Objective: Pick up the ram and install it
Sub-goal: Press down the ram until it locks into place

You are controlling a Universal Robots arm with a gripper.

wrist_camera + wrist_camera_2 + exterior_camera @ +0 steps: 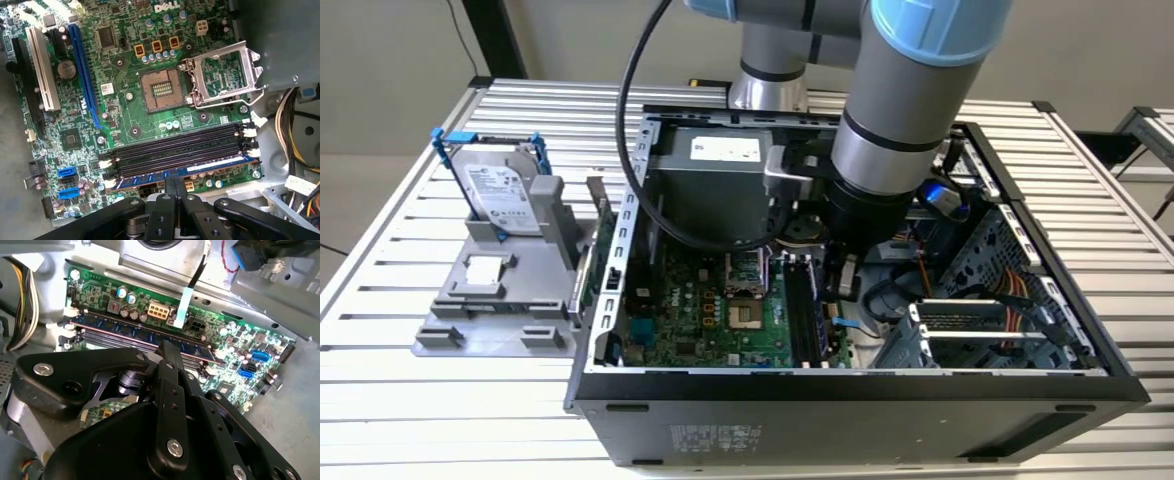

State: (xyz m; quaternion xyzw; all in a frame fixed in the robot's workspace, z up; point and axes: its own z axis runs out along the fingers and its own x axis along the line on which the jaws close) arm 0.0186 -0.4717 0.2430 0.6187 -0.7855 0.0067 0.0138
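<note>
Seating the ram squarely calls for even downward pressure along its length, I judge. In the exterior view the arm reaches into the open computer case (1067, 350) on the desk (400, 400). In the second wrist view the hand (167, 347), fingers pressed together, pinches the ram (120, 330). In the first wrist view the ram (150, 177), a thin bluish stick, sits in the outermost black slot.

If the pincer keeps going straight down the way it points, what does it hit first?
Most likely the ram, lying along the outermost slot right below the pincer; whether they touch already is unclear.
</note>
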